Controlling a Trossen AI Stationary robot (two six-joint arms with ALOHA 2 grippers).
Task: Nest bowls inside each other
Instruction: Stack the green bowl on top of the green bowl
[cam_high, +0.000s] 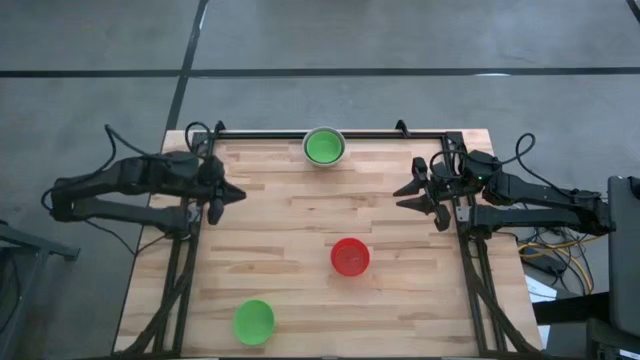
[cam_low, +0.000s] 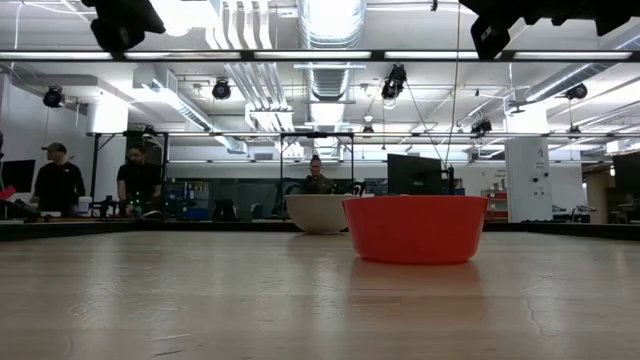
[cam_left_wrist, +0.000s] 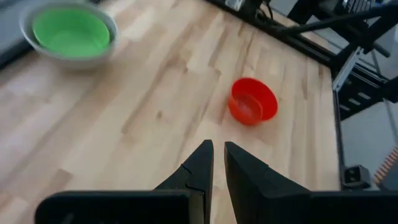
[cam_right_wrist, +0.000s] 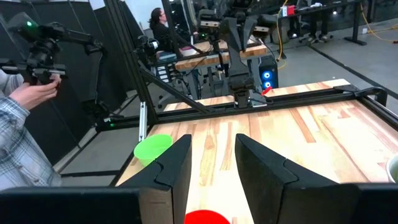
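The left gripper (cam_high: 238, 194) is held over the wooden table's (cam_high: 270, 230) left side, near the far half; its fingers (cam_left_wrist: 202, 163) are seen drawn nearly together with only a thin slit between them, and nothing is pinched. Toward the near edge, left of centre, a lone green bowl (cam_high: 254, 322) is set on the boards. At the middle of the far edge, a green bowl (cam_high: 323, 146) is seen nested inside a white bowl (cam_high: 309, 156), whose pale rim rings it. A red bowl (cam_high: 350, 256) stands right of centre, well apart from the others. The right gripper (cam_high: 405, 195) is held over the right side, level with the left one; its fingers (cam_right_wrist: 261, 163) are spread apart and hold nothing.
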